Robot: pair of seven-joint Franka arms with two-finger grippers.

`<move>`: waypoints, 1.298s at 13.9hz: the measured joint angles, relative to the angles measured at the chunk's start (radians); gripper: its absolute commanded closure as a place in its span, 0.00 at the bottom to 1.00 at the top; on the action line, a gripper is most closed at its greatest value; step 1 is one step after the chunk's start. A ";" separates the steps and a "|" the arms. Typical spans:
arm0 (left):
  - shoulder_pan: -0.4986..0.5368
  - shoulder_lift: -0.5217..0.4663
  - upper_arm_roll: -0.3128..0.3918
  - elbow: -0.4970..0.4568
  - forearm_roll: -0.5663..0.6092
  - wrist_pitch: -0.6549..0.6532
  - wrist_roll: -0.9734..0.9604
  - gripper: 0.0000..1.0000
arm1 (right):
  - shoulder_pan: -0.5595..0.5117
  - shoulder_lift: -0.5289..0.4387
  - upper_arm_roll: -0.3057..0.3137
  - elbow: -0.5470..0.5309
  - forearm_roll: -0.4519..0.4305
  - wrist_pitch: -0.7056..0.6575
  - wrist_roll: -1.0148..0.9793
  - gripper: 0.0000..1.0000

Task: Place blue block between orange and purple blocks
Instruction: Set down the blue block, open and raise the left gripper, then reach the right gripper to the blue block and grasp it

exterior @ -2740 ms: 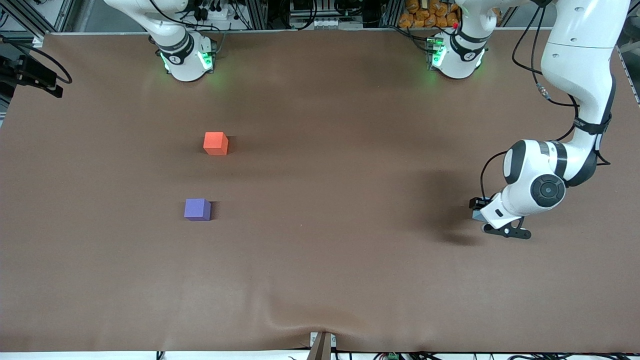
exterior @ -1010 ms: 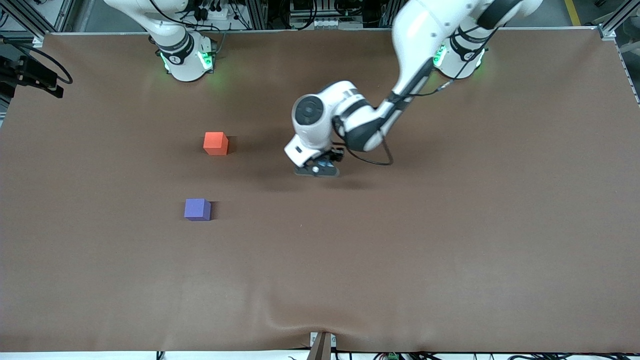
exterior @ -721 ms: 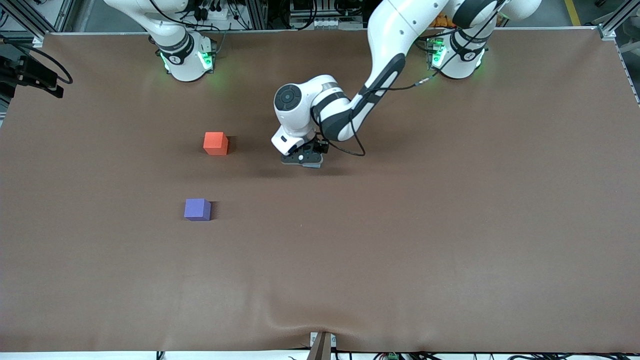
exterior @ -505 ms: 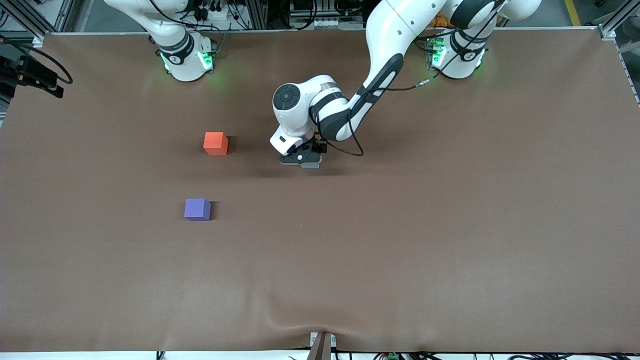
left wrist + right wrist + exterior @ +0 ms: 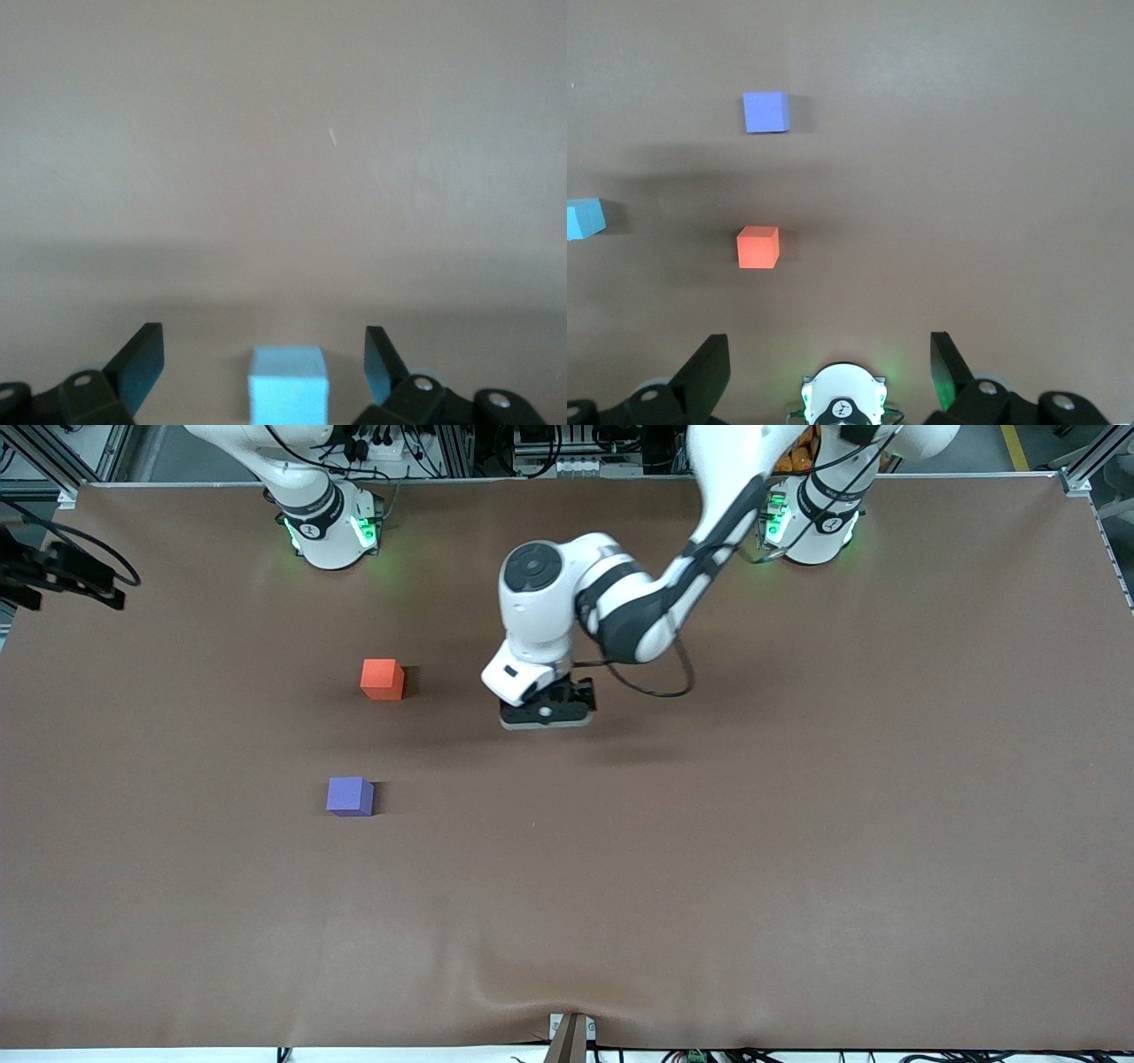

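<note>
Blue block point(image 5: 288, 383): rests on the brown table point(image 5: 709, 850), toward the middle of it, set to the left arm's side of the orange block. In the left wrist view it sits between the two fingertips with a clear gap at each flank, touching neither. From the front the left wrist covers it.
Left gripper point(image 5: 264, 367): hovers directly over the blue block, fingers point(image 5: 142, 359) spread wide, gripping nothing. In the front view it shows as a dark head point(image 5: 545, 713) under the white wrist.
Orange block point(image 5: 383, 678): lies on the table toward the right arm's end, well apart from the left gripper.
Purple block point(image 5: 350, 795): lies nearer to the front camera than the orange block, with a bare stretch of table between the two.
Gap between orange and purple: no block lies in it.
Right gripper point(image 5: 831, 367): waits high above the table, looking down on all three blocks, its fingers point(image 5: 709, 363) spread wide and empty.
</note>
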State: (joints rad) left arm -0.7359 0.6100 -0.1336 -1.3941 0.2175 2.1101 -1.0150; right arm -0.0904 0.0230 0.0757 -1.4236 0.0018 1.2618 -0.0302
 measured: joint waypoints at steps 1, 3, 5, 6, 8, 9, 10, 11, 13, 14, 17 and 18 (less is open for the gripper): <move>0.046 -0.039 0.001 0.000 0.000 -0.026 0.026 0.00 | 0.008 0.029 0.004 -0.001 0.001 0.001 0.000 0.00; 0.161 -0.108 0.000 0.001 -0.011 -0.089 0.104 0.00 | 0.022 0.095 0.009 -0.003 0.001 0.001 0.000 0.00; 0.304 -0.180 0.000 0.001 -0.062 -0.164 0.250 0.00 | 0.031 0.150 0.009 -0.001 0.001 0.003 0.000 0.00; 0.375 -0.213 0.000 0.000 -0.086 -0.208 0.342 0.00 | 0.039 0.161 0.009 -0.001 0.003 0.003 0.000 0.00; 0.511 -0.270 0.000 -0.002 -0.119 -0.300 0.540 0.00 | 0.062 0.163 0.010 0.001 0.037 0.000 0.000 0.00; 0.571 -0.291 0.000 -0.003 -0.133 -0.340 0.639 0.00 | 0.077 0.162 0.011 0.002 0.082 -0.006 0.001 0.00; 0.627 -0.309 -0.001 -0.005 -0.145 -0.378 0.737 0.00 | 0.091 0.163 0.012 0.000 0.138 -0.013 0.005 0.00; 0.683 -0.325 -0.001 -0.006 -0.161 -0.420 0.840 0.00 | 0.108 0.165 0.013 -0.005 0.181 -0.017 0.012 0.00; 0.786 -0.358 -0.002 -0.015 -0.199 -0.485 1.013 0.00 | 0.154 0.174 0.014 -0.031 0.227 0.014 0.065 0.00; 0.820 -0.379 -0.002 -0.031 -0.214 -0.500 1.056 0.00 | 0.190 0.182 0.016 -0.047 0.240 0.060 0.131 0.00; 0.832 -0.463 -0.010 -0.133 -0.219 -0.512 1.076 0.00 | 0.336 0.202 0.023 -0.107 0.270 0.248 0.310 0.00; 0.828 -0.498 -0.016 -0.174 -0.219 -0.512 1.075 0.00 | 0.390 0.206 0.024 -0.150 0.292 0.337 0.346 0.00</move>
State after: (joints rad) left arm 0.0924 0.1118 -0.1499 -1.5685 -0.0019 1.5983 0.0596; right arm 0.2991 0.2292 0.0994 -1.5732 0.2934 1.5988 0.3158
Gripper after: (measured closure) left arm 0.000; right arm 0.000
